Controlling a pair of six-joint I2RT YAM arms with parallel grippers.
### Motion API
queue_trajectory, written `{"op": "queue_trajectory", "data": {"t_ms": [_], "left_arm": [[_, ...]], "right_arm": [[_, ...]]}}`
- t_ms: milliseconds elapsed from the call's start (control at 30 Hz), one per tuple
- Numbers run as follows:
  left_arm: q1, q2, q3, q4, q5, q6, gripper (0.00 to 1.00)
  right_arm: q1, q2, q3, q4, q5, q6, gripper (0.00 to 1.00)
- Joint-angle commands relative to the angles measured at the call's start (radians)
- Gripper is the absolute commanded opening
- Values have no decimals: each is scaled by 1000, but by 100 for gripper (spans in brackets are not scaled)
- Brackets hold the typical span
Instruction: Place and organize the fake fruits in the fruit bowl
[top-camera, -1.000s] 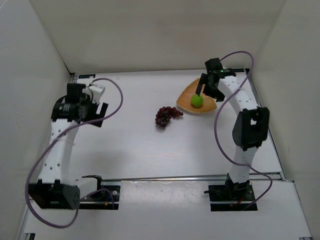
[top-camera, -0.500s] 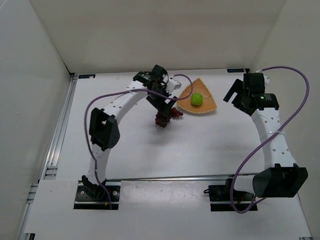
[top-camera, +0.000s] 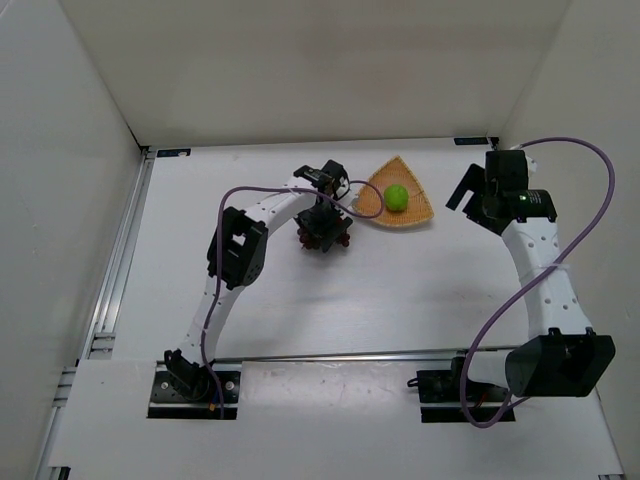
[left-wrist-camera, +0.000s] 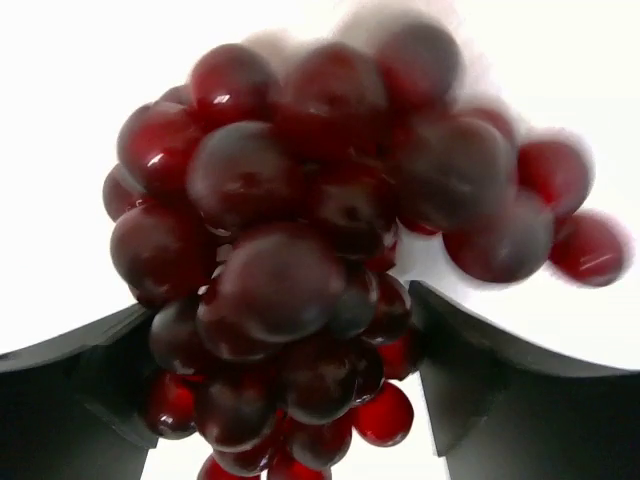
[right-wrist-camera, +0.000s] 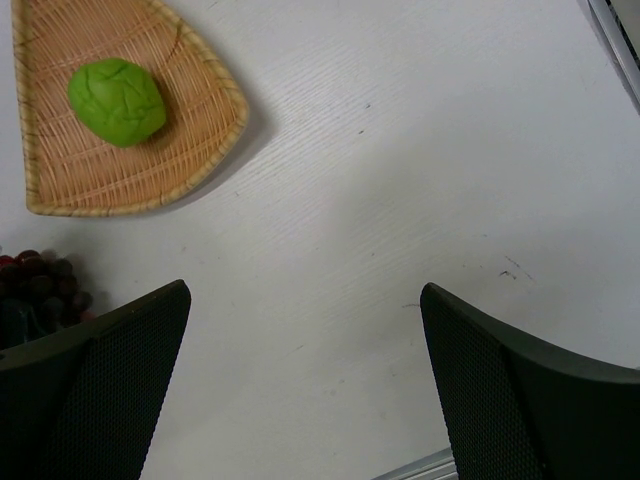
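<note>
The dark red grapes (left-wrist-camera: 300, 220) lie on the table just left of the wicker fruit bowl (top-camera: 420, 214). My left gripper (top-camera: 325, 224) is down over them. In the left wrist view its jaws (left-wrist-camera: 283, 300) stand wide open with the bunch between them, touching both sides. The grapes mostly hide under it from above (top-camera: 318, 240). The lime-green fruit (top-camera: 396, 197) sits in the bowl. My right gripper (top-camera: 466, 194) hangs open and empty right of the bowl. Its wrist view shows the gripper (right-wrist-camera: 303, 290), the bowl (right-wrist-camera: 140, 205), the green fruit (right-wrist-camera: 117, 101) and the grapes (right-wrist-camera: 40, 280).
White walls close in the table at the back and both sides. A metal rail (top-camera: 115, 270) runs along the left edge. The right arm's purple cable (top-camera: 600, 190) loops out to the right.
My left arm has swung from the far left to the grapes and come down over them. My right arm has drawn back from the bowl, leaving the green fruit in it.
</note>
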Motion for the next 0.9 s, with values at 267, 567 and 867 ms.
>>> {"op": "queue_trajectory", "data": {"t_ms": [267,567,867], "left_arm": [[-23,-264,-47,93,-46,20,30],[-80,-210,143,352,-109,55,42],[-80,67,418,572,-44,-88,47]], "right_arm": [[-3,69,56,13,-17,-12,100],[-14,107,56,23,-35,-21,100],[-46,127,94,-7,-43,-53,100]]}}
